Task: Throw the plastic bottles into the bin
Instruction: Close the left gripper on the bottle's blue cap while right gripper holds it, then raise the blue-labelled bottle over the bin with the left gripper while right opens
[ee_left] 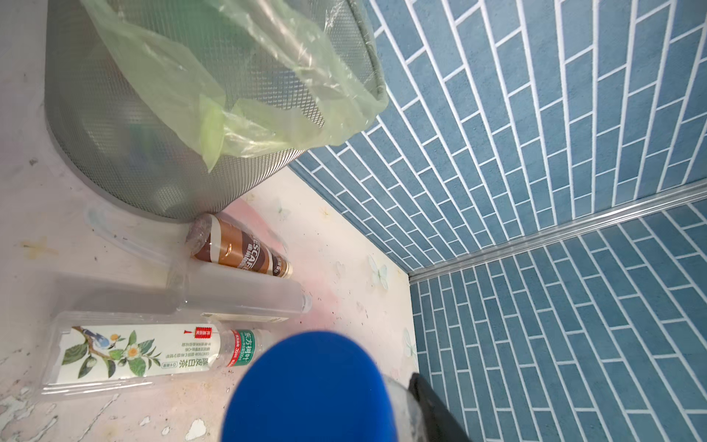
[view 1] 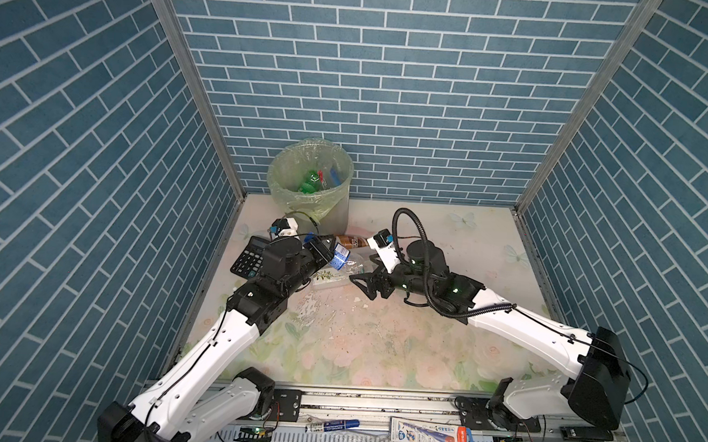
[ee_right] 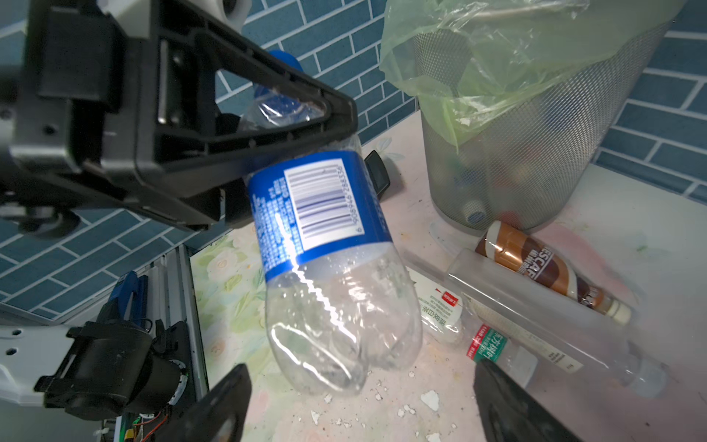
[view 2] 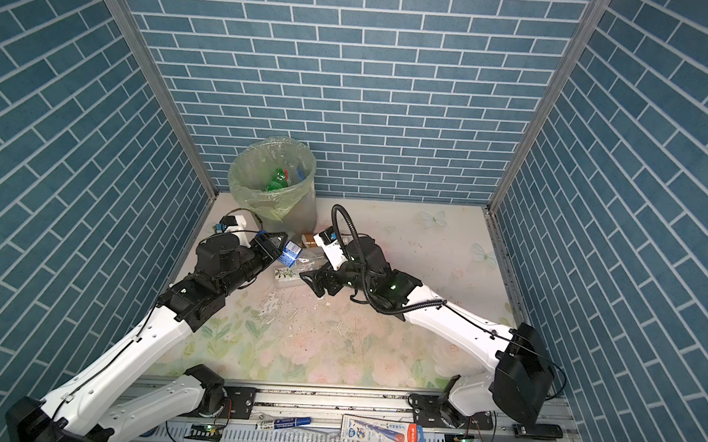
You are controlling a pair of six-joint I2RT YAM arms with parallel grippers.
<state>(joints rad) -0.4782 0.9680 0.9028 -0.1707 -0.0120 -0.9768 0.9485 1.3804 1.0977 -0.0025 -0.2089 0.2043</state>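
Floral tabletop [view 1: 442,339], scuffed and flaking. The bin [view 1: 340,213] stands at its back, mesh wall, pale green liner draped loose over the rim; a green bottle [view 1: 309,182] and others already lie inside. Black calculator [view 1: 248,262] lies near the bin's foot and is not for throwing. Left pincer [ee_right: 359,143] pinches a clear blue-labelled bottle [ee_right: 321,206] at its shoulder, below the blue cap; the body hangs free, clear of the tabletop, just short of the bin and well below its rim. Right pincer [view 1: 361,269] stands spread wide and empty, close by that bottle's base. Three bottles lie near the bin's foot: a brown coffee bottle [ee_left: 241,248] touching the foot, a frosted clear one [ee_left: 245,294] against it, a white tea-label one [ee_left: 141,352] farther out. Risks, as I judge them: the grip sits high on thin plastic, so the body may swing or slip; the base may catch the rim or the loose liner if lifted too little; the spread pincer may knock it.
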